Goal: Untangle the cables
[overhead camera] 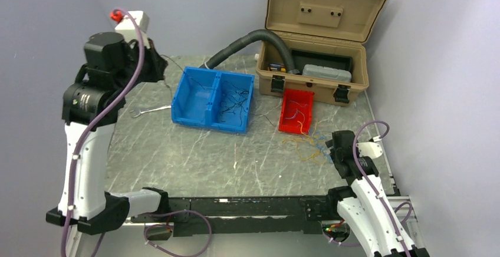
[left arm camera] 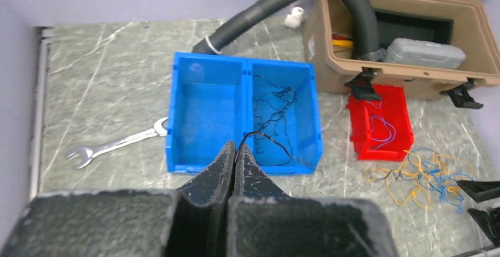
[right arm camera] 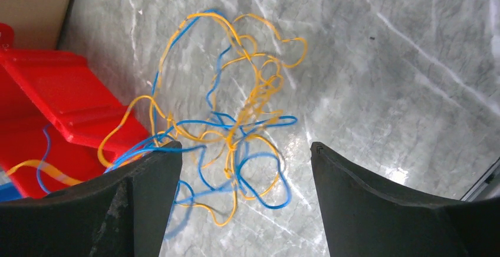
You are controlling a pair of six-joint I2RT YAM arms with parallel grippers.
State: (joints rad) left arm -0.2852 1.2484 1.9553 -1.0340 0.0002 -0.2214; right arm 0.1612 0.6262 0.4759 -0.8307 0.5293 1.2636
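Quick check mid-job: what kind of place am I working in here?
Probably a lab test cell made up as a workbench: a grey marbled tabletop walled by plain lilac panels, with a tan plastic toolbox, blue divided parts bin and steel spanner.

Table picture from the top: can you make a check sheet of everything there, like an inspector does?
Surface: grey marbled table.
Job's things: yellow and blue tangle lies on the table beside the red bin, which holds a few strands too; black wires lie in the right half of the blue bin.
Clutter: wrench, grey hose, open tan toolbox.
Grippers: left gripper shut, seemingly pinching a black wire; right gripper open over the tangle.
Cables: purple arm cables run along both arms.
Surroundings: plain walls around the table.
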